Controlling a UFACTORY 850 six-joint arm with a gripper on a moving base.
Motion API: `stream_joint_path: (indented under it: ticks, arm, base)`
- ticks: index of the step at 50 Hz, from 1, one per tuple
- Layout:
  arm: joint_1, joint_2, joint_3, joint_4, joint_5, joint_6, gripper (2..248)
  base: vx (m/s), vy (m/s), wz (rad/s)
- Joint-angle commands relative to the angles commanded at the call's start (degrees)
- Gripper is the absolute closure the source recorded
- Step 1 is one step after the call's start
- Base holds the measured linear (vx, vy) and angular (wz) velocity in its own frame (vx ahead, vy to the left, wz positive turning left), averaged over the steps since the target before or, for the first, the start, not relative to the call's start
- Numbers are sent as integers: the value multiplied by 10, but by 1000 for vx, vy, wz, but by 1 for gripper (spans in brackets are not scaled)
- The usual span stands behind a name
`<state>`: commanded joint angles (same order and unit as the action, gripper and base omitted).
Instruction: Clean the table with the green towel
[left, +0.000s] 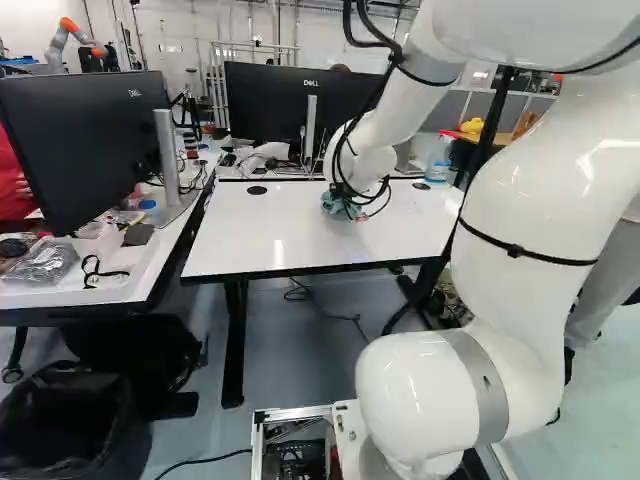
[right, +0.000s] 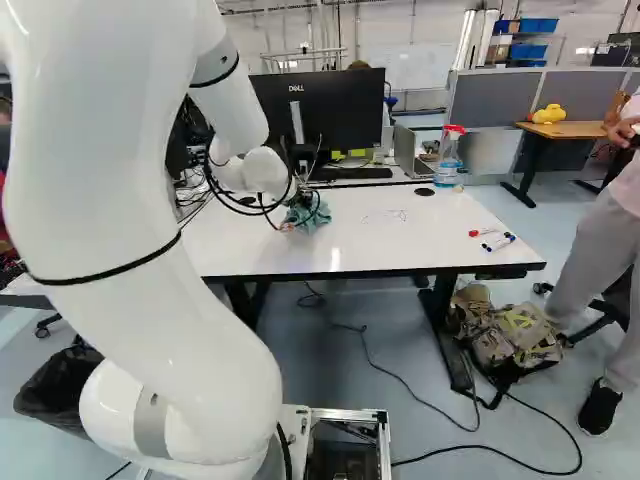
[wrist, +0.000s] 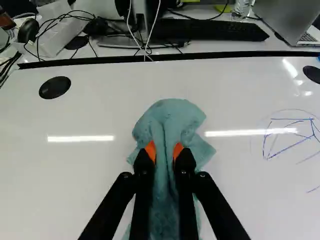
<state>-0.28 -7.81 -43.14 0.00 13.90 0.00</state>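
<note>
My gripper (right: 306, 208) is low over the white table (right: 380, 240), hidden in part by the arm and cables. In the wrist view the gripper (wrist: 164, 152) is shut on the green towel (wrist: 170, 120), its orange pads pinching a fold from two sides. The towel bunches ahead of the fingers and trails back under them, resting on the tabletop. Blue pen lines (wrist: 292, 137) mark the white surface to one side of the towel; in the right base view they show faintly right of the towel (right: 309, 213).
Red and blue markers (right: 497, 241) lie near the table's right edge. A spray bottle (right: 449, 157) stands at its back right. Monitors (left: 290, 100) and a keyboard (wrist: 210, 31) are beyond the far edge. A person stands at the right of the right base view. Another robot (left: 72, 38) is far left.
</note>
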Motion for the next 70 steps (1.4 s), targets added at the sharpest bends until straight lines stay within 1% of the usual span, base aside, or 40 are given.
stream_joint_path:
  ticks: [26,70]
  arm:
    - [4,-33,-73,0,0,0,195]
    - [41,-148,-210,0,0,0,195]
  base:
    - [0,0,0]
    - [0,0,0]
